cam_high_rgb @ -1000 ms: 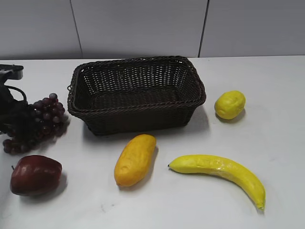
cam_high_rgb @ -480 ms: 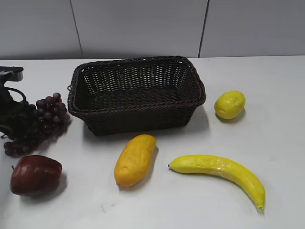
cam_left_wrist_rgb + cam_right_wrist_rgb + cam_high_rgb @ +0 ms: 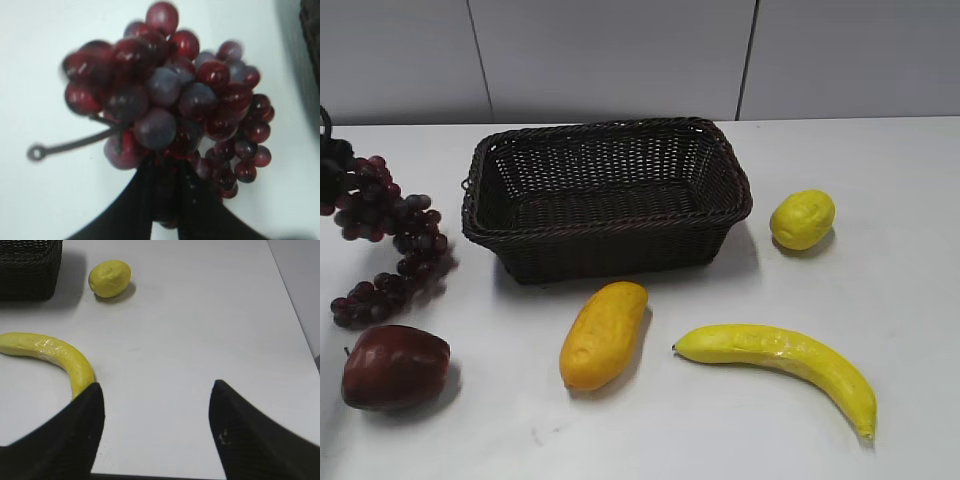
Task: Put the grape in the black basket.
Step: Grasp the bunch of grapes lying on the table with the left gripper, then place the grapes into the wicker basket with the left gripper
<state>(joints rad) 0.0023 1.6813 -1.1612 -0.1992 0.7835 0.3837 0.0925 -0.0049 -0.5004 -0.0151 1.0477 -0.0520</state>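
Grape (image 3: 385,235) bunch hanging left of the black basket (image 3: 607,195).
Left gripper (image 3: 167,200) pinches it, blurred; right gripper (image 3: 156,427) spread wide over bare table (image 3: 200,315).

No readable text, labels, brands or numbers anywhere.

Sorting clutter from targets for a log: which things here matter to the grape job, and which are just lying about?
In the job: grape, held by the left gripper; black basket.

Lying about: apple, banana, lemon, yellow-orange fruit; right gripper, open and idle.
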